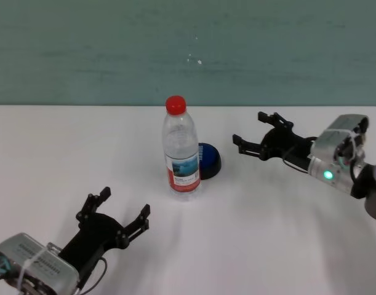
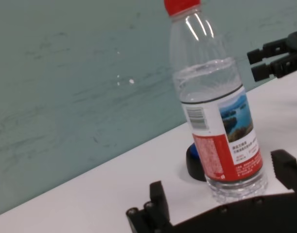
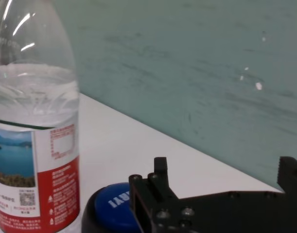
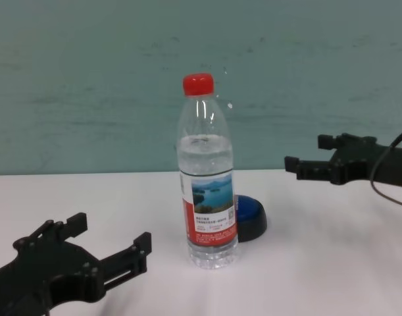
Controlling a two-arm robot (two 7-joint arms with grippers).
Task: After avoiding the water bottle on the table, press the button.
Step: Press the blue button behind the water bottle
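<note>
The water bottle [image 1: 180, 150] stands upright mid-table, clear with a red cap and a red-and-white label. The blue button [image 1: 209, 161] on its black base sits just behind and to the right of the bottle, partly hidden by it. My right gripper [image 1: 249, 128] is open and empty, held above the table to the right of the button, pointing toward it. In the right wrist view the button [image 3: 112, 204] lies close ahead, beside the bottle [image 3: 34, 126]. My left gripper [image 1: 125, 206] is open and empty near the front left, short of the bottle.
The white table [image 1: 64, 153] runs wide to both sides, ending at a teal wall behind. Nothing else stands on it. The bottle [image 4: 207, 191] is between my left gripper [image 4: 110, 232] and the button [image 4: 250, 217].
</note>
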